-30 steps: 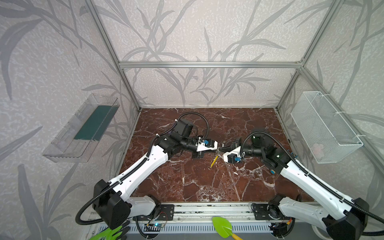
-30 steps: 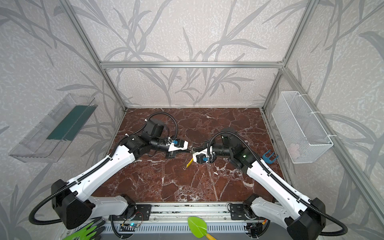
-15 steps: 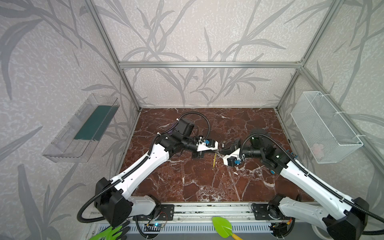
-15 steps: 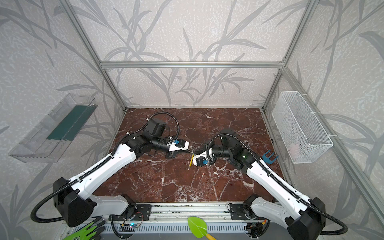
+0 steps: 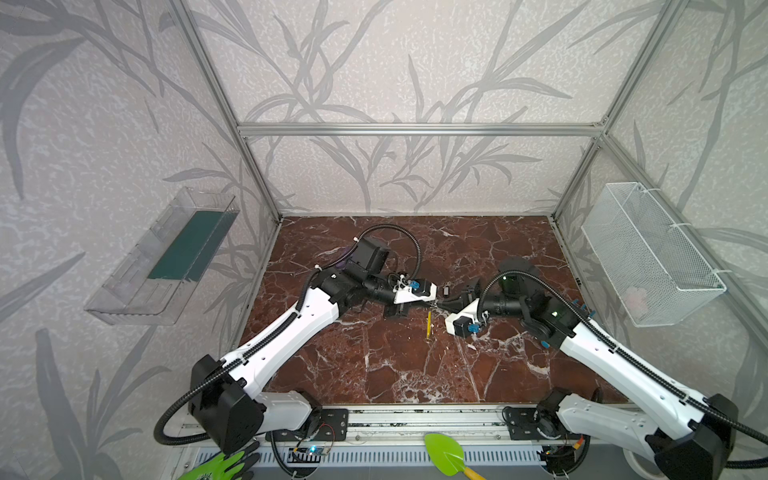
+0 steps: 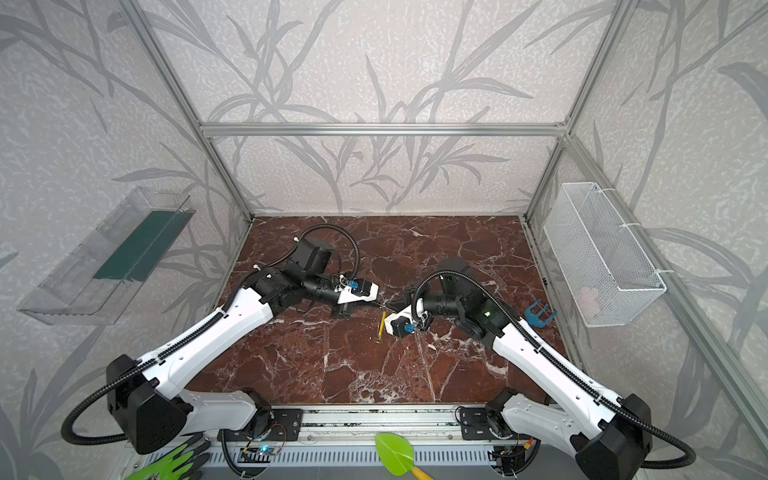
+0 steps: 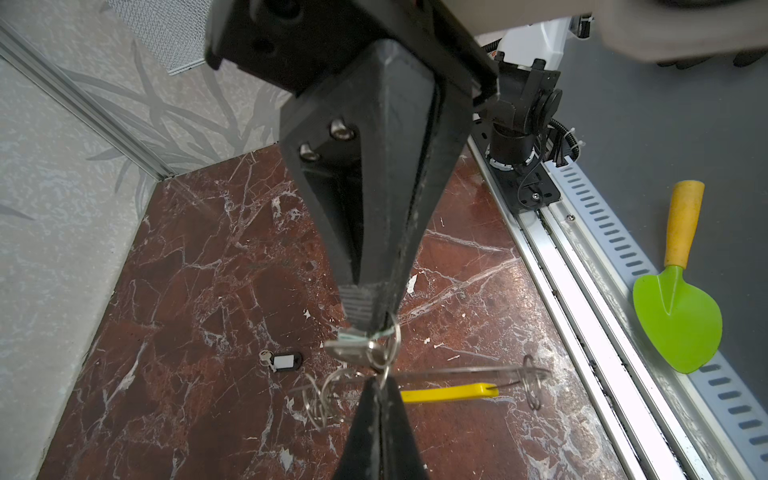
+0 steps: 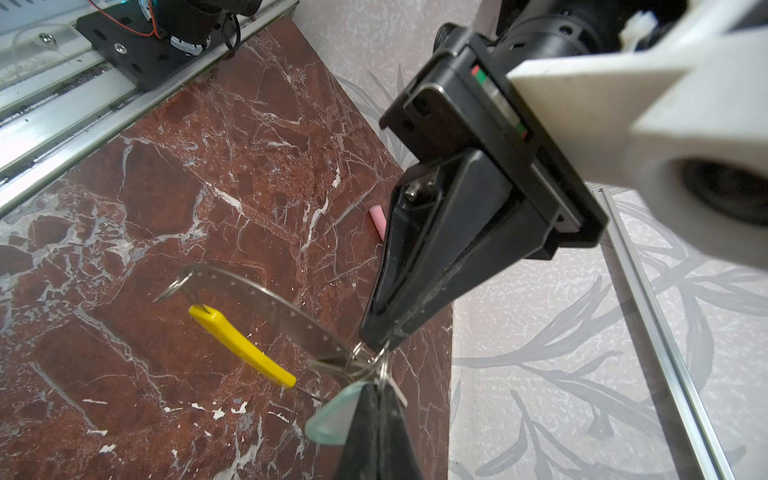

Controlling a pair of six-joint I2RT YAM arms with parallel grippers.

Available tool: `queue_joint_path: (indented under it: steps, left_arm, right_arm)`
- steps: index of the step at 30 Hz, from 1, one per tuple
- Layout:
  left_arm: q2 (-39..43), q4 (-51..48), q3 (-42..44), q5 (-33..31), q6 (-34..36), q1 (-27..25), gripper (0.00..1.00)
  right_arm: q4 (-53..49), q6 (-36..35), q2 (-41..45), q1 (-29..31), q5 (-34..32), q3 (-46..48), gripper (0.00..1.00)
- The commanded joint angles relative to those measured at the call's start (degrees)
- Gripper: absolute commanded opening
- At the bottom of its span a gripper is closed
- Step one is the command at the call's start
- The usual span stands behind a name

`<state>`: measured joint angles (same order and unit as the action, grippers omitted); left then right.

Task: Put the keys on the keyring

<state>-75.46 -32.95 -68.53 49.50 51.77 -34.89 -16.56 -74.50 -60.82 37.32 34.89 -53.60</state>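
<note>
Nearly tip to tip above the bench (image 8: 166,187), the left gripper (image 8: 376,338) is clamped on the keyring (image 8: 270,305), which juts away from it, while the right gripper (image 8: 376,390) pinches the keys (image 8: 332,415) just beside that grip.

Bright, even, diffuse light falls from above in both top views. The red-brown veined marble tabletop (image 5: 415,374) carries a pale sheen toward the lower middle of the frame, and only soft, short shadows lie under the white robot arms (image 5: 291,336). The wide lens splays the silver aluminium frame posts (image 5: 212,79) outward toward the upper corners.

In the left wrist view, glare whitens the marble beside the silver front rail (image 7: 544,253). In the right wrist view the white arm housing (image 8: 623,104) nearest the lens is blurred. The keyring (image 8: 266,303), a thin grey metal hoop with a yellow sleeve, is blurred and gleams dully.
</note>
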Motion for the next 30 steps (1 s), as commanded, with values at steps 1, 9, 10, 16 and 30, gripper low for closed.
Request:
queue_joint_path:
  steps: [1, 9, 10, 16, 30]
  left_arm:
    - [1.36, 2.08, -0.84, 1.12, -0.53, -0.14, 0.00]
    - [3.24, 7.36, 2.14, 2.42, -4.41, 1.13, 0.00]
    - [3.42, 8.05, 2.45, 2.45, -4.85, 1.28, 0.00]
    - [4.17, 11.73, 4.04, 2.76, -7.35, 2.07, 0.00]
    - [5.24, 27.98, 8.97, 2.76, -17.94, 2.48, 0.00]
  right_arm:
    - [-1.49, -1.56, 0.95, 0.69, -0.93, 1.01, 0.00]
    - [3.73, -1.86, 3.03, 0.85, -2.27, 4.42, 0.00]
    - [4.08, -1.84, 3.15, 0.87, -2.50, 4.68, 0.00]
    - [5.82, -2.83, 3.78, 1.29, -3.61, 6.02, 0.00]
    - [26.54, 32.41, 3.70, -3.27, -5.22, 9.92, 0.44]
